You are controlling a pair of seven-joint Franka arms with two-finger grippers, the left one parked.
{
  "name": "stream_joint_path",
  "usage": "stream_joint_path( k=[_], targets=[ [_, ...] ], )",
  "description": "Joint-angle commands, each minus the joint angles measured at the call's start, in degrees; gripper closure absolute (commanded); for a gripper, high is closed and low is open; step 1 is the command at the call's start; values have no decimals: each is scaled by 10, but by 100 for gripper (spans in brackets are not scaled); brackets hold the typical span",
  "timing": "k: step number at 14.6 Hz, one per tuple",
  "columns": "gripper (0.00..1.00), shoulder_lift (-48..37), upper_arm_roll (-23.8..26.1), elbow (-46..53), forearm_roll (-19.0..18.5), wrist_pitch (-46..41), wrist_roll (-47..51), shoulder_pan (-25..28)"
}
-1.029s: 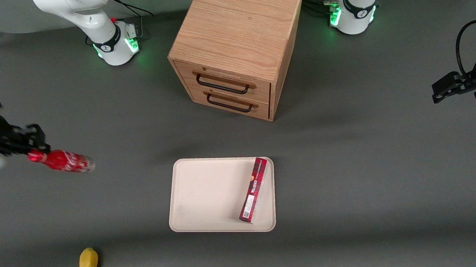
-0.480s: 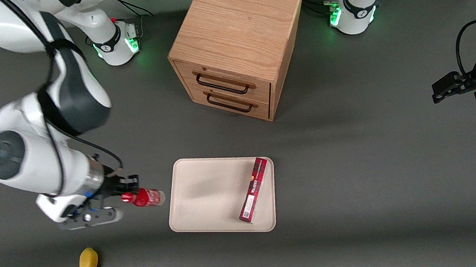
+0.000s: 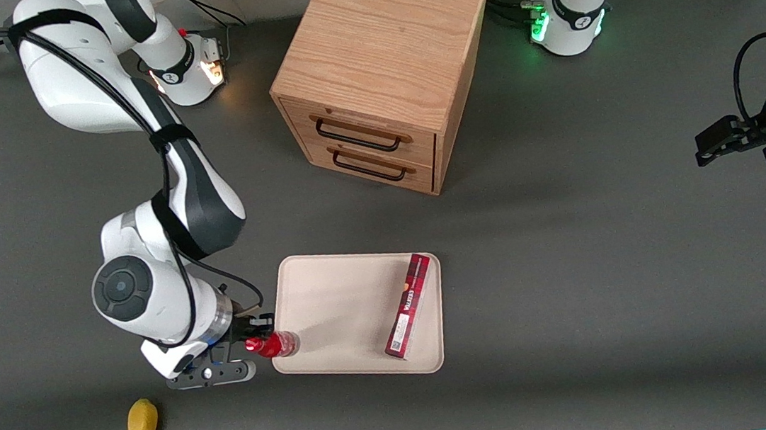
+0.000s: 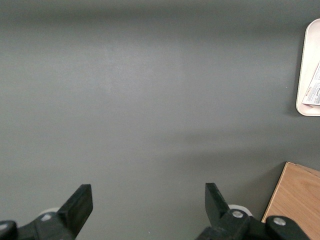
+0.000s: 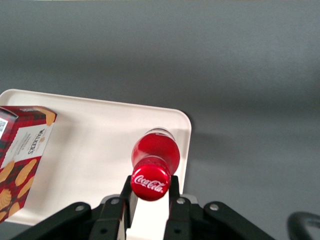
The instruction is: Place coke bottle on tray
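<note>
**Over the tray corner: bottle held by its neck**

At the tray's (image 3: 335,298) corner nearest the front camera, toward the working arm's end, we see the coke bottle (image 3: 275,344) pinched by the gripper (image 3: 251,345). Jaws are closed narrow, just under the cap.

Right wrist view gives what the front view can't: the bottle (image 5: 153,165) seen cap-on, red cap with white script, body dropping away toward the tray (image 5: 100,150) just inside its rounded rim. Both fingers (image 5: 126,192) press the neck on either side. We can't tell from either view whether the base touches the tray.

Front view adds layout: bottle reads as a short red shape, pale clear base over the tray rim.

Red cookie box (image 3: 408,305) stands on its long narrow side on the tray toward the parked arm's end, well apart from the bottle. Lemon (image 3: 142,420) sits on the table, nearer the front camera than the gripper. Wooden drawer cabinet (image 3: 382,72) stands farther from the camera than the tray.
</note>
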Motion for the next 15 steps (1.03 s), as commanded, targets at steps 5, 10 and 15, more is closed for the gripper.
stream_joint_path(
  k=[5, 10, 15],
  targets=[
    [100, -9, -4, -73, -12, 78, 48, 14],
    [41, -25, -4, -127, -22, 107, 78, 25],
    [0, -48, -3, -137, -24, 103, 76, 19]
  ],
)
